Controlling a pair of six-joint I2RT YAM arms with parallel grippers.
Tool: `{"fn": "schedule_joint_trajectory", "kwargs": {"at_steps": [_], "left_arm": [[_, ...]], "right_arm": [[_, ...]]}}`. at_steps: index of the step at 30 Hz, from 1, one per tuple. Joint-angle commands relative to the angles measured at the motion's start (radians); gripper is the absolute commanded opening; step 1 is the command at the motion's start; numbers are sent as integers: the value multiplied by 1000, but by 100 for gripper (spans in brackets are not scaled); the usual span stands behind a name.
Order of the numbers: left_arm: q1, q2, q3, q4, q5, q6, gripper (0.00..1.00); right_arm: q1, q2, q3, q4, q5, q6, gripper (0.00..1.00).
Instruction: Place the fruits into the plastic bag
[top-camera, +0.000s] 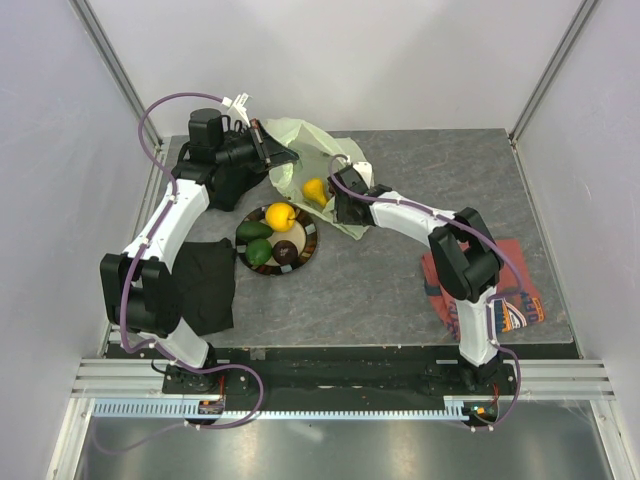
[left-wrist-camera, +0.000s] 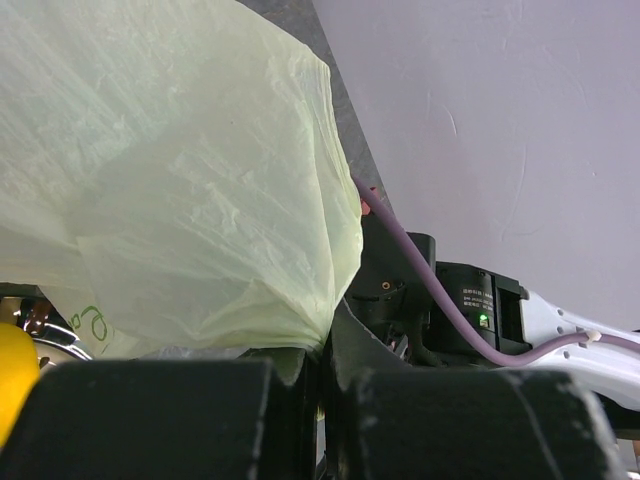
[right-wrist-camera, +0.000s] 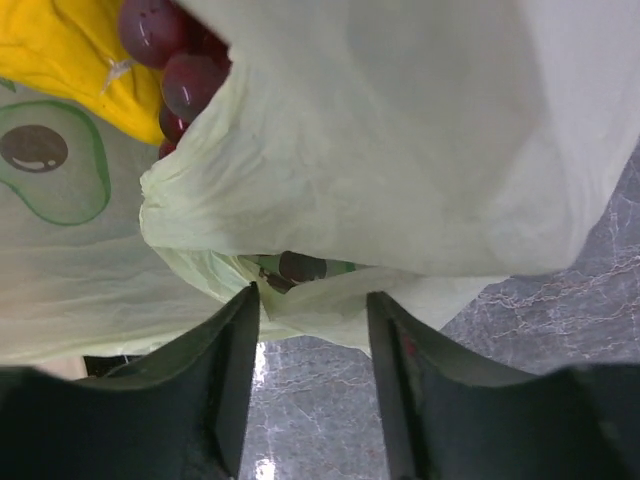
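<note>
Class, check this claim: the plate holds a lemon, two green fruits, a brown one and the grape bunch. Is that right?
No: the grape bunch is in the plastic bag, not on the plate, as the right wrist view shows. The lemon, two green fruits and brown one are on the plate.

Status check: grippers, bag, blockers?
Left gripper shut on bag. Right gripper open at bag mouth. Grapes, yellow pear inside; four fruits on plate. No blockers seen.

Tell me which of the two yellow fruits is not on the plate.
The yellow-orange fruit, which rests against the plastic bag, off the plate. The other yellow fruit lies on that plate beside the green fruits.
</note>
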Motion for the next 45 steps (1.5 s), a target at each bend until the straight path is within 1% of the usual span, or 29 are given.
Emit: {"fn": "schedule_joint_trajectory", "kwargs": {"at_steps": [1,2,4,5,7,8,10,14,15,18,22,24,26,27,30,33,38,39,40,42,43,45], "left_arm": [[-1,-10,14,16,27,15,2],[-1,-12,13,16,25,14,2],[-1,-10,14,16,27,15,2],[-1,-8,16,16,27,12,2],[-1,-7,17,16,27,14,2],[1,-7,19,16,27,14,1],[-1,-8,20,18,25,12,1],[1,-12,42,14,24,8,2],[1,-10,53,8,13,9,1],[8,5,126,-4,-13,14,2],[28,34,276,-27,-56,31,1],[39,38,319,-35,-86,46,1],[48,41,367,-41,-105,69,2],[50,44,375,-44,-116,77,1],[53,73,378,-53,-110,95,2],[53,120,364,-64,-56,86,1],[53,134,317,-73,-45,109,2],[53,136,318,-76,-45,115,2],[53,136,318,-79,-45,115,1],[53,137,323,-78,-39,114,2],[53,136,324,-78,-39,114,1],[53,134,320,-79,-38,114,2]], "right_arm": [[-7,-8,39,-1,1,3,49],[-6,-13,35,-1,2,1,41],[-9,-23,26,1,5,1,31],[-10,-28,25,2,4,6,22],[-15,-45,17,2,-1,9,13],[-16,-53,16,1,-1,7,7],[-24,-83,14,1,2,9,0],[-39,-192,22,2,19,1,0],[-41,-245,26,4,33,-13,0],[-42,-336,101,7,86,-54,0],[-46,-396,212,11,151,-120,0],[-52,-413,261,13,178,-138,0],[-56,-419,275,14,192,-158,0],[-59,-422,269,22,218,-165,0],[-79,-413,224,30,226,-174,0],[-90,-402,168,28,200,-142,0],[-95,-416,118,27,168,-106,0],[-96,-418,115,28,168,-111,1],[-96,-421,115,27,168,-112,7],[-95,-428,120,28,172,-123,12],[-95,-428,121,27,172,-126,18],[-96,-438,121,27,172,-128,24]]}}
